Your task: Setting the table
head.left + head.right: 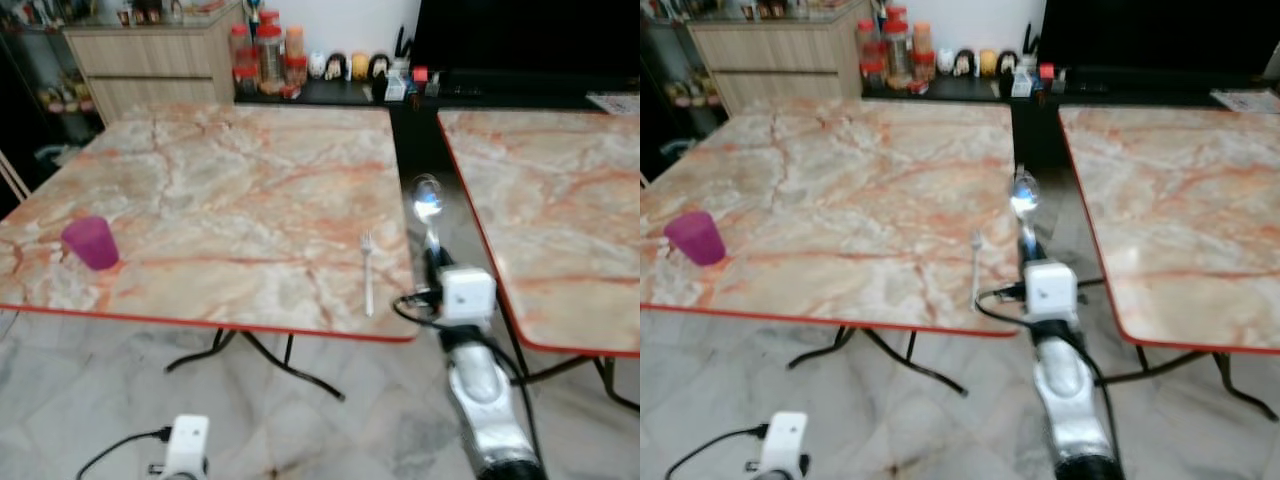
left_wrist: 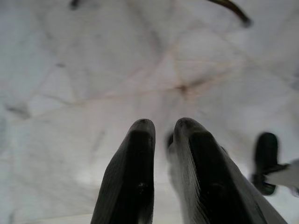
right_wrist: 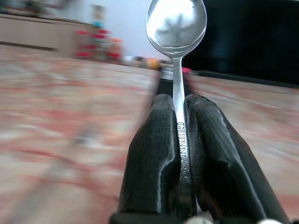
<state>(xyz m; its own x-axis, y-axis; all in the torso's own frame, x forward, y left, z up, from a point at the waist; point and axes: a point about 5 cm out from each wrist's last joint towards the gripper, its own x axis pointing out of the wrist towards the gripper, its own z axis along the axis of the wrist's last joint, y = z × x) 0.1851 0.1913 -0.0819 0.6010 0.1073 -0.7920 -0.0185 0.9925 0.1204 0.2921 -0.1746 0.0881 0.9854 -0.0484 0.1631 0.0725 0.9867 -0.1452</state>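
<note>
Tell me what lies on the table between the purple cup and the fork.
Nothing: between the purple cup and the fork the head views show bare marble table.

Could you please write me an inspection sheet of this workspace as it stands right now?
Surface: marble-patterned table with red edge; a second matching table to its right, across a gap.
Job's things: silver fork lying near the first table's front right corner; silver spoon held with its bowl forward.
Clutter: purple plastic cup at the front left.
Grippers: right gripper shut on the spoon's handle, beside the table's right edge; left gripper low, pointing at the floor, fingers nearly together.
Cables: black cable at the right wrist.
Surroundings: wooden cabinet, red-lidded jars, grey tiled floor.
</note>
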